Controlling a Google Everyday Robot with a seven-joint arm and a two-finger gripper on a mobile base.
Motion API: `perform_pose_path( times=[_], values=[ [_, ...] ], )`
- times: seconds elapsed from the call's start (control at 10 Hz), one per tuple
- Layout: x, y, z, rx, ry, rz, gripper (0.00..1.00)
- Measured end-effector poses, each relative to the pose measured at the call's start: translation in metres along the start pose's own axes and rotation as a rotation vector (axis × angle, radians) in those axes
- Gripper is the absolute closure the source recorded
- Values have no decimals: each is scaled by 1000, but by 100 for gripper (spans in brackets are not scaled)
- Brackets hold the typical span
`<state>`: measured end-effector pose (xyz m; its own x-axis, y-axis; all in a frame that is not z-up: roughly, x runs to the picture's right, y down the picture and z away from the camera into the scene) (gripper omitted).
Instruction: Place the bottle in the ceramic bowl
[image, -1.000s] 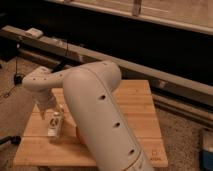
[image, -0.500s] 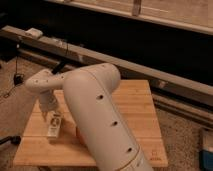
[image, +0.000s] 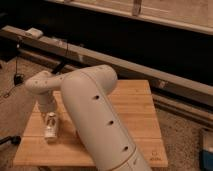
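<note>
A wooden table (image: 142, 107) stands on a speckled grey floor (image: 182, 132). Behind the table runs a long pale rail (image: 150, 70), with a dark wall (image: 125, 37) above it. Left of the table lies a black cable (image: 15, 82).

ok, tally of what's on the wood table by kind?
Bottle: 1, on the left part of the table
Bowl: 0 in view
Pincer: 1, right above the bottle
Total: 2

The pale, whitish bottle (image: 50, 128) is at the desk's (image: 137, 102) left side, just below the end effector (image: 49, 113).
</note>
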<state>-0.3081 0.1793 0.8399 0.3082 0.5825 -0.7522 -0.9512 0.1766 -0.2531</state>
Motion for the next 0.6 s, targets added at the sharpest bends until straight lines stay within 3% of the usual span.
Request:
perform_pose_path(
  times=[0.2, 0.4, 0.6],
  values=[
    [1, 0, 6, 5, 7, -4, 39],
    [3, -3, 9, -1, 2, -6, 57],
    [8, -8, -1, -17, -18, -3, 77]
  ],
)
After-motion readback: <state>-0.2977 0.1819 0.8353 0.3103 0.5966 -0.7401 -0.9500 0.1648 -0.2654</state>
